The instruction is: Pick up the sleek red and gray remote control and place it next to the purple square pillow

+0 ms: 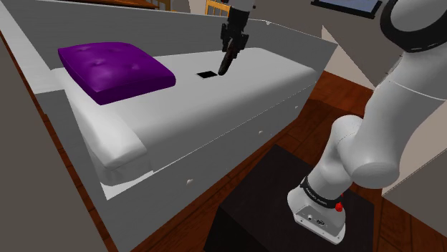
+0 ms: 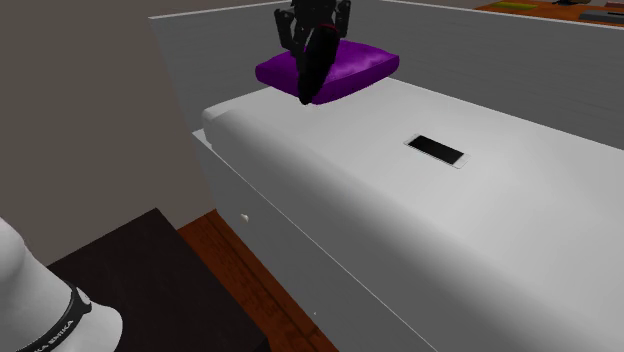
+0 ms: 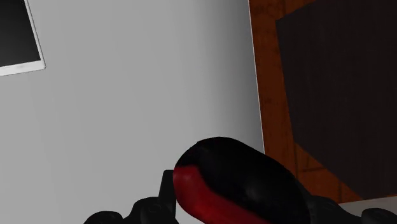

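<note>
Remote control (image 1: 225, 64), clamped in the hand (image 1: 234, 41), hangs upper centre. Best lowered flat beside the purple pillow (image 1: 114, 70), upper left.

- White letters run round the black ring (image 2: 60, 322) on the white arm (image 2: 25, 285), just above the stand (image 2: 160, 270); the last word reads "EMIKA"
- No other words or numbers can be read
</note>
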